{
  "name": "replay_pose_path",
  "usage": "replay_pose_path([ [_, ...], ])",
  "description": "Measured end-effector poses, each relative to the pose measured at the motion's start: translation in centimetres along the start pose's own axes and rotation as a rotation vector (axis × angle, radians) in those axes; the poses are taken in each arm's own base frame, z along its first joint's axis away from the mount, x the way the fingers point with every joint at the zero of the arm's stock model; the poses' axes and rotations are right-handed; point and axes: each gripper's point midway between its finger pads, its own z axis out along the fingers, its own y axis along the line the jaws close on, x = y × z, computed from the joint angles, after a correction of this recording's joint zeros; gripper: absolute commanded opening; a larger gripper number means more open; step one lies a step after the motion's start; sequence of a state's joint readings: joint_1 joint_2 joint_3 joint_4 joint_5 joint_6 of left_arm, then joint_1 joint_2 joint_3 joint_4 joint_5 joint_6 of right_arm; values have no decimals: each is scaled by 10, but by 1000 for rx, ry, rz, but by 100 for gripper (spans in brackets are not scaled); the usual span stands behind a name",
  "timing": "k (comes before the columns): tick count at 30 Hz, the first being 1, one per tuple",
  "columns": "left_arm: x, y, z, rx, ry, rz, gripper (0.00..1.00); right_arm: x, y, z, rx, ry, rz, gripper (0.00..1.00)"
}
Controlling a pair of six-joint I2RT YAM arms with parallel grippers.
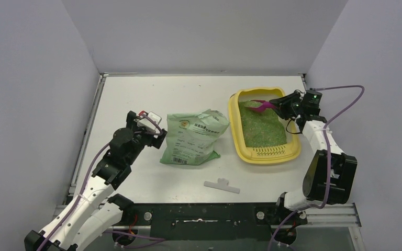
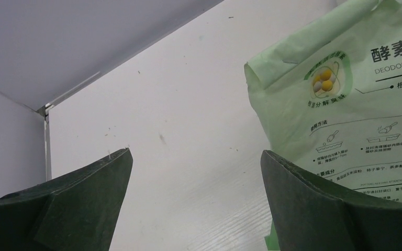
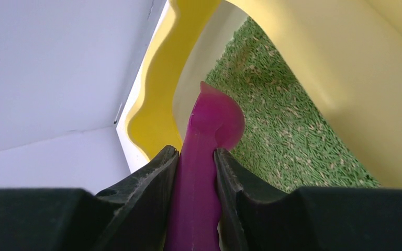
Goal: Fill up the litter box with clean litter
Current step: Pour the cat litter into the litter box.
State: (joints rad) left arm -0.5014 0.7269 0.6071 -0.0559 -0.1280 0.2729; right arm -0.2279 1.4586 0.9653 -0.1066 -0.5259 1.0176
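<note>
From my station I see the litter box [image 1: 234,125], a shallow yellow plastic tray with a wide rim and a slotted grille strip at its near end. It sits on the right half of the white table [image 1: 131,99]. The clean litter [image 1: 261,128], fine bright-green granules, covers the floor of the tray from the grille to the far wall. The right gripper [image 1: 282,107] hangs over the tray's far right corner, and its jaws are clamped on the handle of a magenta plastic scoop [image 1: 261,106]. The right wrist camera makes that plain, with both fingers [image 3: 152,178] pressed against the handle's sides. The scoop's rounded end reaches out over the granules near the far wall (whether it touches them I cannot tell from either view). To the left of the tray, and apart from it, a light-green printed plastic bag [image 1: 193,137] stands upright on the table with its barcode towards me. The left gripper [image 1: 149,123] sits just beside the bag's left edge with its jaws spread wide and nothing between them. Through the left wrist camera I see bare table in the gap and the bag's print beyond the right-hand finger [image 2: 319,209]. A small white plastic strip [image 1: 222,185] lies alone near the front edge, between the two arms.
</note>
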Motion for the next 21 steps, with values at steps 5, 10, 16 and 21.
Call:
replay_pose_path([
  [5,5,2,2,-15,20,3,92,-7,11,11,14,-43,-11,0],
  [10,5,4,2,-25,22,3,92,-18,6,12,48,-105,5,0],
  [16,7,4,3,-27,29,4,92,-34,-1,8,85,-183,18,0],
  [21,9,3,5,-24,38,5,92,-47,-9,-15,100,-263,35,0],
])
